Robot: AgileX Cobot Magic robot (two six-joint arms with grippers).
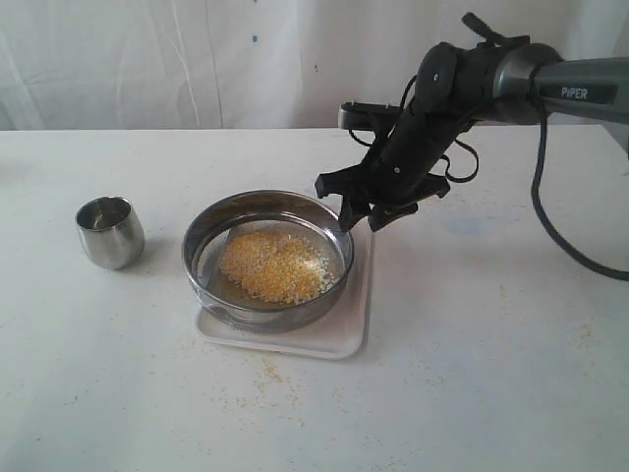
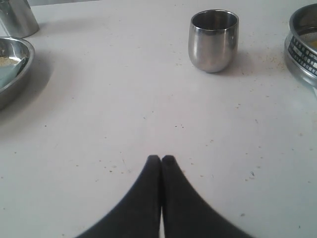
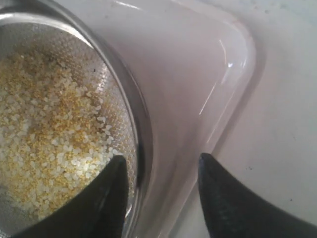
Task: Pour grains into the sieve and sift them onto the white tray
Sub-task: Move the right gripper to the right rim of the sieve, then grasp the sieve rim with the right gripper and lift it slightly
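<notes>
The sieve point(image 1: 265, 258) sits on the white tray point(image 1: 339, 334) in the middle of the table, holding a heap of yellow grains point(image 1: 272, 265). My right gripper point(image 1: 366, 212) hovers at the sieve's right rim. In the right wrist view it point(image 3: 161, 163) is open and straddles the steel rim point(image 3: 136, 114): one finger is over the mesh and grains point(image 3: 44, 134), the other over the tray point(image 3: 198, 64). My left gripper point(image 2: 161, 158) is shut with nothing in it, well above bare table, and does not show in the exterior view.
A small rounded steel cup point(image 1: 110, 232) stands upright left of the sieve, also in the left wrist view point(image 2: 213, 39). That view shows the sieve's edge point(image 2: 303, 49), a steel bowl point(image 2: 12, 64) and another steel vessel point(image 2: 17, 17). Spilled grains point(image 1: 265, 372) dot the table.
</notes>
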